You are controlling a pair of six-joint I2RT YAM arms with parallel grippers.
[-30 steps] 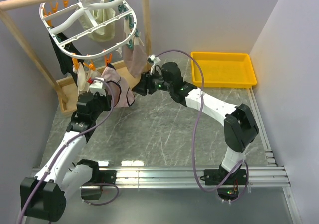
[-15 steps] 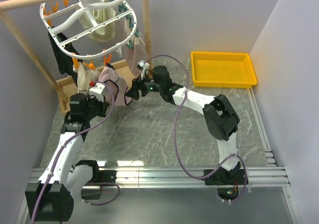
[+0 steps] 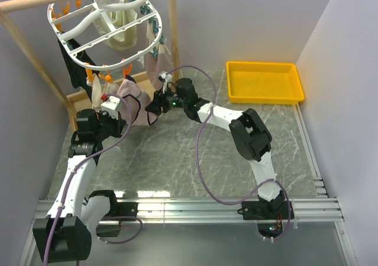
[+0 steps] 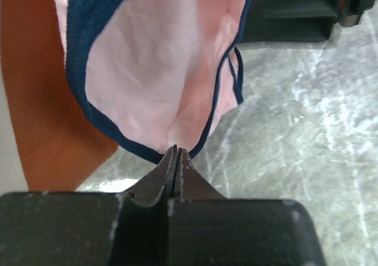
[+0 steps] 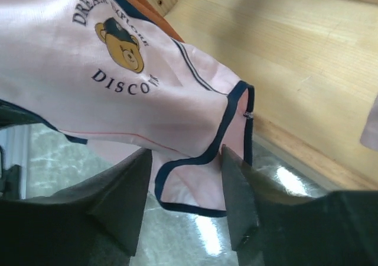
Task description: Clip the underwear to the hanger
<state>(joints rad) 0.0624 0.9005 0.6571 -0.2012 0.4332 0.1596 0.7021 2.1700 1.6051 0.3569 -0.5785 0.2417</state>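
Pink underwear [image 5: 177, 100], bear print [image 5: 122, 36], "DREAM", "DISCO" legible

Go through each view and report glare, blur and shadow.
Top external: even light, everything sharp, faint sheen on the table. Left wrist: left tool looms dark and soft at the lens, white glare beside it. Right wrist: right tool shadowed and blurred, underwear print crisp, glare on the table.

Left gripper [image 4: 176, 151]: jaws pressed together, tips pinching the lowest fold of the underwear [image 4: 147, 71] at its navy trim. Pale pink fabric spreads upward from the pinch, with a thin navy loop hanging at its right edge. Orange-brown surface [image 4: 35, 100] on the left. Grey marbled table [image 4: 307, 136] on the right. Black housing [image 4: 295, 12] at upper right, identity unclear.
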